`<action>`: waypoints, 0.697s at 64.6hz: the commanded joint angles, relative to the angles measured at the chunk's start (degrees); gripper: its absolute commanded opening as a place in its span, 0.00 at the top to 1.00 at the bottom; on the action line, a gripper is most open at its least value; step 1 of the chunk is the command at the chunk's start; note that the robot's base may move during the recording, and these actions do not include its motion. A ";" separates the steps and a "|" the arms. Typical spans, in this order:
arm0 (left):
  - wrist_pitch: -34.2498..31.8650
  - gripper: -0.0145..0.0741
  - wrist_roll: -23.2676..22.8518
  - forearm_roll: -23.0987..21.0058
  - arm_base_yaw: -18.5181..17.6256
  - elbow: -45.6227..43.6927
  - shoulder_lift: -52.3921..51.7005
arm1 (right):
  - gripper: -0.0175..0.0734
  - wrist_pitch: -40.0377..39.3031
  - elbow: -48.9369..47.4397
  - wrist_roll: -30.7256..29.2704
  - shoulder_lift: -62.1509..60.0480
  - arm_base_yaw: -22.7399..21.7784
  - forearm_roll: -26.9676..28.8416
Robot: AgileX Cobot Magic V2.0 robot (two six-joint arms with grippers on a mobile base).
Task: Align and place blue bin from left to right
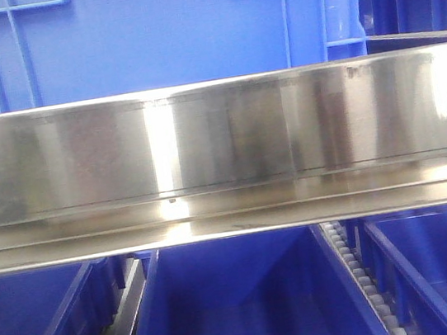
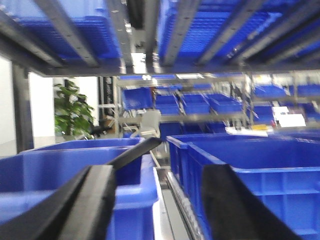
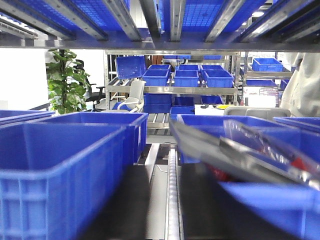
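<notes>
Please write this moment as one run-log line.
left hand: open, empty | right hand: state unclear | blue bins: side by side on roller shelf

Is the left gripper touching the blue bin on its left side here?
Cannot tell. In the left wrist view the left gripper is open and one finger overlaps the blue bin, but blur hides any contact or gap.

You have a shiny steel shelf rail (image 1: 219, 135) spanning the front view, with 1 roller track (image 1: 360, 277) below it at the right. Far back in the right wrist view, a potted plant (image 3: 65, 82) stands at left, a pale chair (image 3: 131, 97) sits beside a metal rack (image 3: 175, 90), and someone in a light coat (image 3: 307, 82) is at the right edge.
</notes>
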 commanded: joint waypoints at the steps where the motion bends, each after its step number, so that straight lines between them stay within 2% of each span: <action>1: 4.91 0.40 0.11 1.76 -2.24 -6.28 4.36 | 0.45 1.23 -4.45 -0.44 3.55 -0.01 -0.20; 5: 6.69 0.35 0.11 1.76 -3.18 -10.78 8.55 | 0.24 2.31 -6.89 -0.44 6.07 -0.01 -0.20; 7: 7.12 0.32 0.11 1.76 -3.46 -12.33 10.21 | 0.17 3.18 -7.64 -0.44 7.44 -0.01 -0.33; 18: 8.42 0.20 0.11 -0.70 -3.45 -19.69 20.61 | 0.18 4.34 -9.74 -1.13 13.05 -0.01 -0.66; 25: 12.68 0.16 0.11 -2.23 -4.51 -25.34 27.33 | 0.18 4.57 -11.90 -3.70 16.48 -0.01 -0.46; 31: 18.50 0.16 0.11 -2.23 -8.09 -31.13 32.92 | 0.18 4.95 -15.26 -7.09 20.27 1.32 1.63; 45: 28.36 0.16 0.11 -2.23 -17.63 -45.26 46.43 | 0.18 7.52 -24.71 -7.21 31.86 8.93 3.24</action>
